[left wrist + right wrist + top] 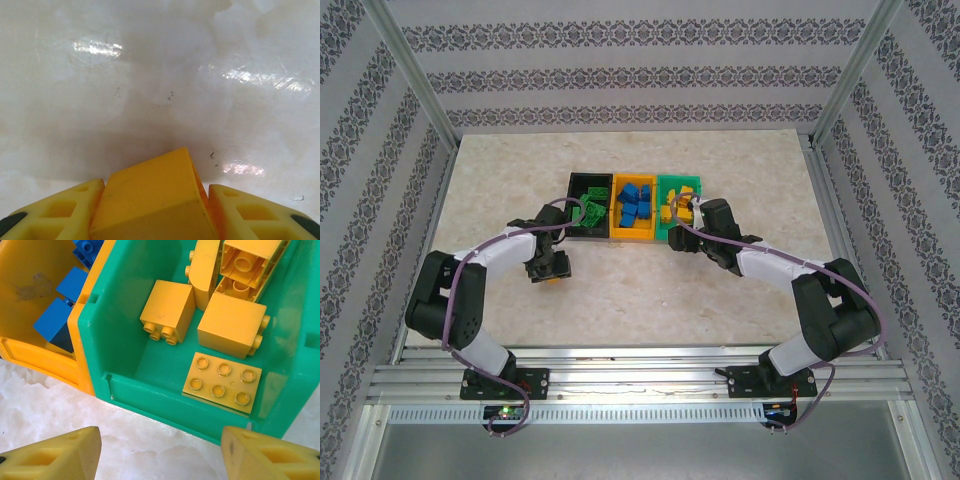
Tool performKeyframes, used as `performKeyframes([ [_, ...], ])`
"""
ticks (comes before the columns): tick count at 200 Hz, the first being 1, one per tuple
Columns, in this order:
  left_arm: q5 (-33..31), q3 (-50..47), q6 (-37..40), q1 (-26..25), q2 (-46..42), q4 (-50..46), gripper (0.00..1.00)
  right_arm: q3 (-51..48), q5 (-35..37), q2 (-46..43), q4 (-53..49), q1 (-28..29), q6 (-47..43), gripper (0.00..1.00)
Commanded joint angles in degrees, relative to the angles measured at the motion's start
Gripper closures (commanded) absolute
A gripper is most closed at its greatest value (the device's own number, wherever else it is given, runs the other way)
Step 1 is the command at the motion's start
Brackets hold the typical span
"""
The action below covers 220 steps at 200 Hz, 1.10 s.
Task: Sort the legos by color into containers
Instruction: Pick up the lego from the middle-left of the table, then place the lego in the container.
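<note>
Under me, pale marble-look tabletop [150, 75]: smooth, glossy, throws white glare streaks. Between my left fingers [60, 210], yellow-orange sloped plastic brick [150, 200]: smooth, soft sheen. Fingers themselves moulded yellow plastic, matt, faintly grainy; same on my right fingers [55, 455]. Ahead, green rectangular plastic bin [145, 390]: smooth, satin, faint reflections on inner wall. Beside it, yellow-orange plastic bin [30, 355]: dull scuffed patch inside. At my base, silver metal rails [640, 375]: brushed, matt.

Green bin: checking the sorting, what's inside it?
The green bin holds yellow-orange bricks, including a flat six-stud plate; no other color shows. Anything beneath the piled ones is covered.
</note>
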Motion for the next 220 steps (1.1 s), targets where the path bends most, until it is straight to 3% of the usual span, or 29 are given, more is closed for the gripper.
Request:
performKeyframes([
  [1,0.77,0.64,0.95,-0.8,-1.33,-0.49,0.8,0.7,-0.58,0.63,0.88,-0.48,0.46,0.35],
  [33,2.07,0.43,1.02,-1.11,-1.95,0.44,1.0,0.64,-0.91,0.63,1.03,-0.41,0.54,0.35],
  [113,5.7,0.35,2.26,-2.8,-5.18,3.96,1.0,0.64,-1.19,0.67,1.24,-0.41,0.72,0.35],
  [145,9.67,0.86,3.39,-5.12,-6.85,8.26,1.0,0.65,-1.27,0.81,1.49,-0.41,0.92,0.35],
  [175,9.27,2.29,5.04,-8.1,-7.03,11.26,1.0,0.41,-1.11,0.46,1.5,-0.4,0.97,0.35],
  [220,16.59,4.43,4.04,-8.71,-4.84,18.99,1.0,-2.36,-5.47,-0.86,5.38,-4.09,5.34,0.35],
])
